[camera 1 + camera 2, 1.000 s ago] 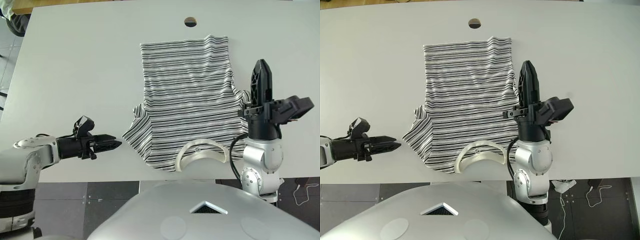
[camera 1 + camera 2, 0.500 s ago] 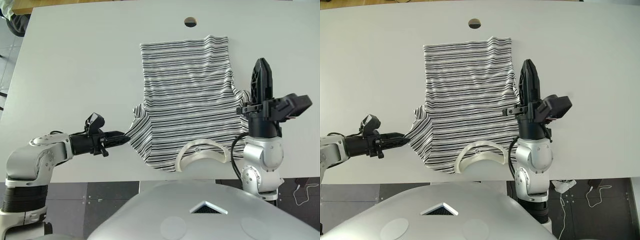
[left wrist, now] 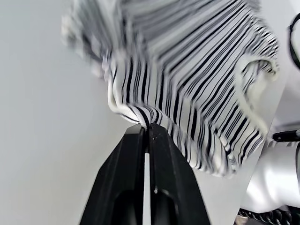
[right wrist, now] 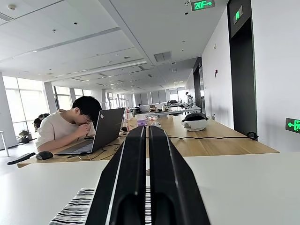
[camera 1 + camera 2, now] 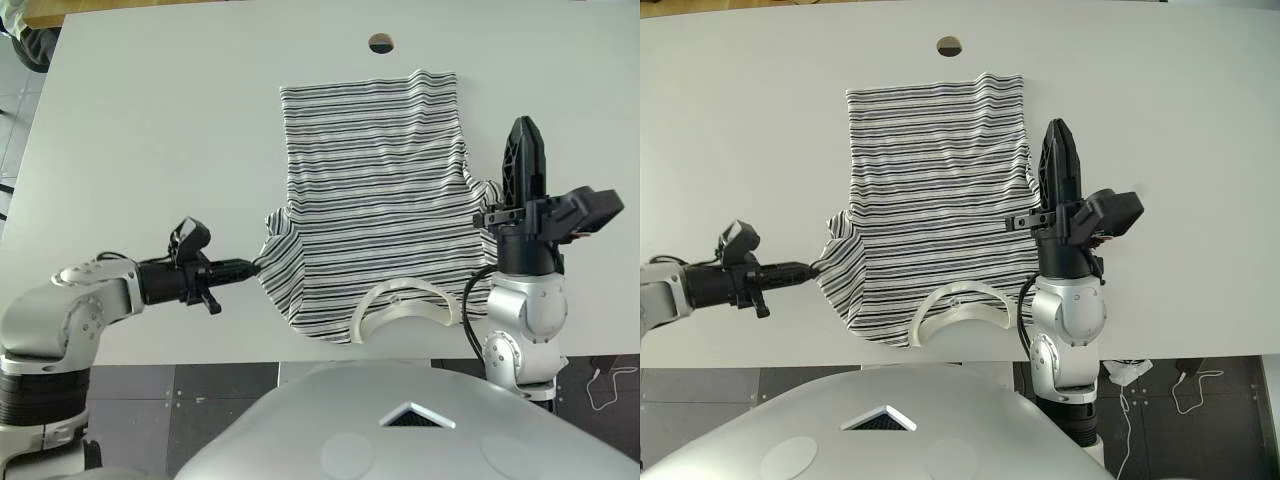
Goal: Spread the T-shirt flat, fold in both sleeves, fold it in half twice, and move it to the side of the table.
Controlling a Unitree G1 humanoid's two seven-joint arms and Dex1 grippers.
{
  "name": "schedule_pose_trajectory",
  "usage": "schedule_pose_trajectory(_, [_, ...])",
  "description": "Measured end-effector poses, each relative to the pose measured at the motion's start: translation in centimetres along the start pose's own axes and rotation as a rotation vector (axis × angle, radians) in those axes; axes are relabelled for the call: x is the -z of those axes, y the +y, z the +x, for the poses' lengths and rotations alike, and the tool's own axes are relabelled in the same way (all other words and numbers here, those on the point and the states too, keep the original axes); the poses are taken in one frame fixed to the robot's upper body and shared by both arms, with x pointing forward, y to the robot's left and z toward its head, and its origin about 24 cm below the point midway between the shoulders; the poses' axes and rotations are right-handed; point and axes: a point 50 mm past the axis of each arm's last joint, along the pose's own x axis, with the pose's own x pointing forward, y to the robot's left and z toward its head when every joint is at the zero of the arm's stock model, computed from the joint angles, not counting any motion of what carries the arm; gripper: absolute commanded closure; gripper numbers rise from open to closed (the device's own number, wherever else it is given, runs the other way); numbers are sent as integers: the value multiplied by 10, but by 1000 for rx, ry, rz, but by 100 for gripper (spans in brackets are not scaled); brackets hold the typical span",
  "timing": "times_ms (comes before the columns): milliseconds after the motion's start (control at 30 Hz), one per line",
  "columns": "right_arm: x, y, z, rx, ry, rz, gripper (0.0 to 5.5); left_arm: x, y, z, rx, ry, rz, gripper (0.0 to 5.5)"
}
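White table (image 5: 150,120), wide, pale top. Striped T-shirt (image 5: 375,200) lies about mid-table, black and white stripes, mostly spread but rippled. Its hem is on the far side and the neck is at the near edge, closest to the robot. The sleeve on the robot's left is bunched and partly tucked, not flat; the sleeve on the robot's right sits just behind the right arm, so it's mostly hidden. Right gripper (image 5: 523,130) is held nearly level beside the shirt's right edge with its tip pointing slightly up and toward the far side. Its fingers are pressed together with nothing between them, and the cloth is not touching them. Left gripper (image 5: 245,266) lies low and slanted down over the table, coming in from the robot's left, with its tip at the edge of the bunched left sleeve. The left wrist view has both fingers clenched on a pinch of the striped sleeve hem (image 3: 140,115). White ribbed collar (image 5: 405,300) curves open at the near edge of the table. Small round hole (image 5: 380,43) in the tabletop sits just beyond the hem, apart from the shirt.
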Motion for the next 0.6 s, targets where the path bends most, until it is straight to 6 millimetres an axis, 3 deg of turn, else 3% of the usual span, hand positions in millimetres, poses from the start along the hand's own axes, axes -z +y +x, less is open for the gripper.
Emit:
schedule_pose_trajectory(167, [4, 4, 4, -22, 9, 8, 540, -16, -14, 24, 44, 10, 127, 538])
schedule_pose_trajectory(367, [6, 6, 6, -36, 16, 3, 540, -28, -48, 80, 200, -42, 169, 538])
schedule_pose_trajectory(467, [7, 7, 7, -43, 23, -2, 540, -29, -66, 100, 260, -54, 165, 538])
schedule_pose_trajectory(567, [9, 7, 7, -45, 41, -3, 540, -24, -69, 108, 245, -22, 179, 538])
schedule_pose_trajectory(600, [10, 6, 6, -45, 55, -2, 517, -19, -67, 112, 214, 9, 185, 515])
